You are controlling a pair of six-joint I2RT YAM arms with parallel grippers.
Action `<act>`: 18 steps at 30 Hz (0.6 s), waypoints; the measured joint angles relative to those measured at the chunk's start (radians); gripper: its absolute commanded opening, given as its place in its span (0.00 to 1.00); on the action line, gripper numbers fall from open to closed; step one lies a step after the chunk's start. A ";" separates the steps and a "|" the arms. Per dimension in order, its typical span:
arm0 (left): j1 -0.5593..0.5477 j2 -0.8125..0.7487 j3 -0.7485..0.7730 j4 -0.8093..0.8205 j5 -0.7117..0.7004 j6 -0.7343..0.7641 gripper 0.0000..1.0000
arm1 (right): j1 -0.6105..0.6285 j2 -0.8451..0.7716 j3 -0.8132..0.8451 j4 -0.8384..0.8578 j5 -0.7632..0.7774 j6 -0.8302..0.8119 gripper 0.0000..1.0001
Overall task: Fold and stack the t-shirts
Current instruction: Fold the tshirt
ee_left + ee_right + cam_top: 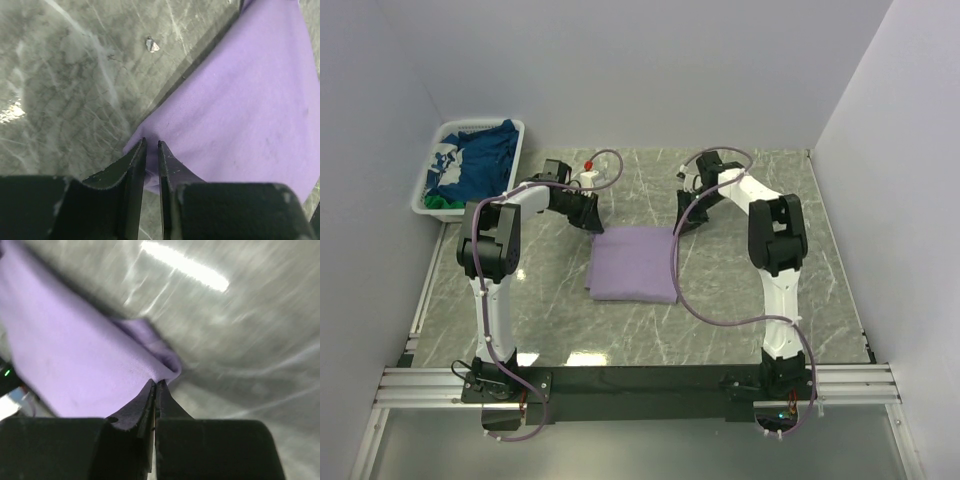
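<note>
The lavender t-shirt (635, 263) lies folded into a rectangle on the marble table, in the middle of the top view. My left gripper (592, 222) is at its far left corner. In the left wrist view the left gripper (152, 143) is closed to a narrow slit, with the edge of the shirt (240, 100) pinched between the fingers. My right gripper (682, 222) is at the far right corner. In the right wrist view the right gripper (155, 383) is shut on the shirt's folded corner (65, 355), which bunches up at the tips.
A white slatted basket (428, 190) stands at the back left against the wall. It holds a navy blue t-shirt with white print (480, 160) and a bit of green cloth (442, 201). A small white scrap (151, 45) lies on the table. White walls close in the sides.
</note>
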 measured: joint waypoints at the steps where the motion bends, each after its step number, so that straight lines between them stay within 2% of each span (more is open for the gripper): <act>1: 0.000 0.000 0.000 0.004 -0.003 -0.006 0.22 | 0.000 0.016 0.018 0.002 0.014 0.001 0.00; 6: 0.006 -0.003 -0.012 0.050 -0.010 -0.034 0.26 | 0.000 0.073 0.117 -0.006 0.061 0.004 0.00; 7: 0.011 -0.009 -0.024 0.065 -0.005 -0.043 0.31 | 0.000 0.077 0.137 -0.006 0.065 0.003 0.02; 8: 0.017 -0.015 -0.031 0.073 0.001 -0.049 0.33 | 0.000 0.079 0.157 -0.013 0.067 0.001 0.08; 9: 0.027 -0.026 -0.038 0.081 0.008 -0.061 0.35 | 0.000 0.081 0.181 -0.026 0.068 -0.001 0.23; 11: 0.051 -0.056 -0.047 0.095 0.027 -0.090 0.38 | 0.000 0.070 0.199 -0.030 0.065 -0.010 0.39; 12: 0.065 -0.076 -0.047 0.101 0.035 -0.111 0.39 | -0.001 0.056 0.189 -0.026 0.066 -0.017 0.52; 13: 0.077 -0.101 -0.049 0.114 0.046 -0.133 0.40 | -0.002 0.033 0.165 -0.022 0.066 -0.022 0.56; 16: 0.102 -0.197 -0.079 0.183 0.078 -0.237 0.42 | -0.004 -0.078 0.044 0.011 0.060 -0.035 0.55; 17: 0.102 -0.224 -0.091 0.206 0.088 -0.273 0.42 | -0.005 -0.109 0.021 0.015 0.054 -0.034 0.51; 18: 0.097 -0.252 -0.106 0.236 0.100 -0.313 0.42 | -0.005 -0.147 -0.001 0.029 0.035 -0.028 0.42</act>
